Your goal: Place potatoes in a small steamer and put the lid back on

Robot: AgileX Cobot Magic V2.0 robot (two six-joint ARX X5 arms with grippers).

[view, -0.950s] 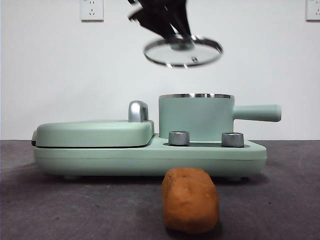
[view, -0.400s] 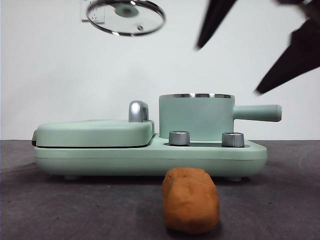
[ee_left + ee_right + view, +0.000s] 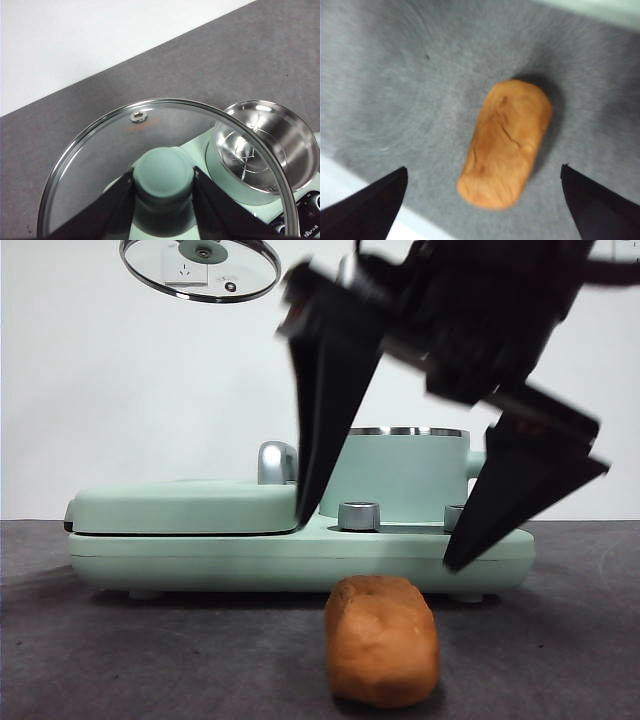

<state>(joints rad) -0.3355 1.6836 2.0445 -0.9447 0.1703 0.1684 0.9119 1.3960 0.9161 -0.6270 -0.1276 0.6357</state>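
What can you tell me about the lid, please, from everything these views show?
The lid is round clear glass with a steel rim, a small steam vent and a mint-green knob. It hangs tilted in the air, high above the grill cover, off to the side of the open steamer. Only the left gripper touches it, jaws shut on the knob.

Clear glass lid (image 3: 100, 165), steel-rimmed; rough matt potato (image 3: 506, 142); glossy steel steamer (image 3: 264, 150)

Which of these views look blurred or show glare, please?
Right wrist view: motion-blurred, the potato soft-edged on smeared gray table. Front view: the right end effector is dark and slightly smeared. Left wrist view: sharp, faint reflections on the glass lid.
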